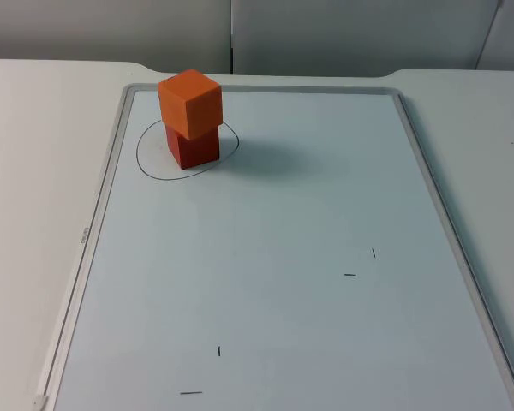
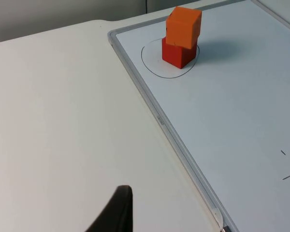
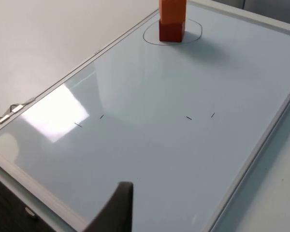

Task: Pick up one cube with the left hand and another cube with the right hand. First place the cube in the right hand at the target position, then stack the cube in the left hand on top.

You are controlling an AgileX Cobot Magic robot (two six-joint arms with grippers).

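A whiteboard [image 1: 265, 282] lies on the white tabletop [image 1: 34, 171]. Far left, the orange cube [image 1: 189, 103] sits skewed on the red cube [image 1: 194, 147] inside the circle [image 1: 146, 154]; a bump could topple it. Each hand's state: cannot tell.

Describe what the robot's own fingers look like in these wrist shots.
Little of the robot can be seen. In the left wrist view, one of the left gripper's fingers appears as a plain black, matte tip tapering to a blunt point, over the white table. The right gripper's fingers look alike, black and unmarked, above the whiteboard. No markings or labels can be made out on either.
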